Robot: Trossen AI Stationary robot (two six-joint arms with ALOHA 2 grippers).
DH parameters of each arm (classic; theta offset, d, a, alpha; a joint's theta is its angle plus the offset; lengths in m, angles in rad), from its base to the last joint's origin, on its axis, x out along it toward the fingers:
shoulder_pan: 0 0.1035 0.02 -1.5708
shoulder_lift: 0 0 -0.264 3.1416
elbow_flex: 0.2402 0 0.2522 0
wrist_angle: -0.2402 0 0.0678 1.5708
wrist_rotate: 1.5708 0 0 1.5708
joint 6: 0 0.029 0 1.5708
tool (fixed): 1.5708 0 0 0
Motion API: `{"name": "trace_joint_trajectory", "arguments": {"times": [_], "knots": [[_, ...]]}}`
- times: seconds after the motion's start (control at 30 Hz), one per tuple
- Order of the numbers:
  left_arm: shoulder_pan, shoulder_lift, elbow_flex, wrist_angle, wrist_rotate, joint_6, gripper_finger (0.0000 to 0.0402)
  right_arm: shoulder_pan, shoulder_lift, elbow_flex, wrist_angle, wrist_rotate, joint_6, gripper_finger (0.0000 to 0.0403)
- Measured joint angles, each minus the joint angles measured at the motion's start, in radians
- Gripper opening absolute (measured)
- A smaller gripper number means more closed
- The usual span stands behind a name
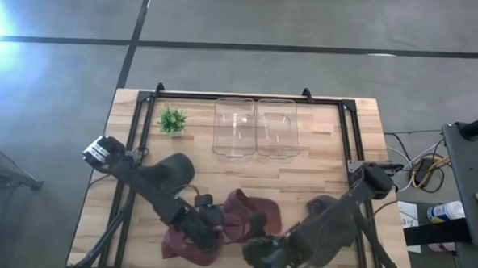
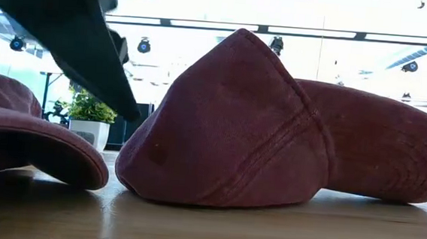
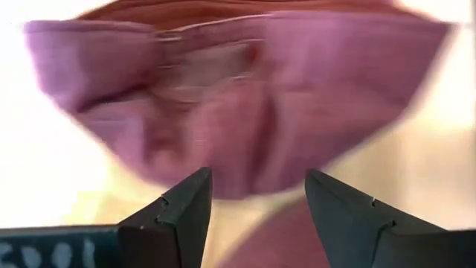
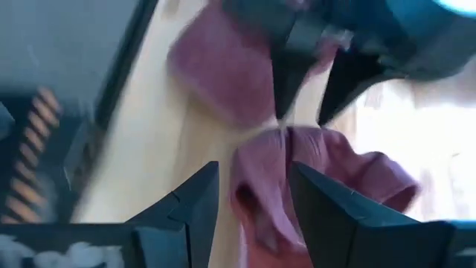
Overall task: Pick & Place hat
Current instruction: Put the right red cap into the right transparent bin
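Observation:
Two maroon caps lie near the table's near edge. One cap (image 1: 252,209) fills the low view (image 2: 235,128) and rests on its brim and crown edge. The other cap (image 1: 187,243) lies to its left, its brim (image 2: 31,137) on the wood. My left gripper (image 1: 219,222) is open between the two caps, with maroon cloth (image 3: 245,97) just ahead of its fingertips (image 3: 258,179). My right gripper (image 1: 258,252) is open at the near edge. A ridge of cap cloth (image 4: 260,186) lies below and beyond its fingertips (image 4: 253,175). My right gripper comes tilted down from the table's right side, and a raised fold of the maroon cap (image 4: 256,160) lies below and beyond its open fingers. My left gripper touches nothing that shows.
Two clear plastic bins (image 1: 234,127) (image 1: 276,127) stand side by side at the far middle. A small potted plant (image 1: 172,120) (image 2: 89,114) is to their left. Black frame rails (image 1: 143,114) run along the table's sides. Bare wood lies between the bins and the caps.

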Motion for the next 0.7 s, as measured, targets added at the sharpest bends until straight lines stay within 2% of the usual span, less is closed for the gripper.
{"name": "trace_joint_trajectory", "arguments": {"times": [0.07,0.2,0.33,0.53,0.7], "knots": [[0.011,0.003,-0.021,0.030,-0.036,-0.001,0.0210,-0.038,-0.001,0.017,0.000,-0.025,0.132,0.0160],[0.032,0.003,-0.076,0.126,-0.034,-0.008,0.0210,-0.094,-0.001,0.013,-0.008,-0.064,0.318,0.0153],[0.038,0.003,-0.144,0.262,-0.037,-0.023,0.0210,-0.111,0.000,0.003,-0.003,-0.113,0.351,0.0136],[0.054,0.004,-0.227,0.338,-0.066,-0.072,0.0210,-0.112,0.026,-0.017,0.002,-0.123,0.415,0.0110],[0.082,0.004,-0.249,0.404,-0.065,-0.079,0.0210,-0.112,0.113,-0.017,0.087,-0.221,0.443,0.0095]]}}
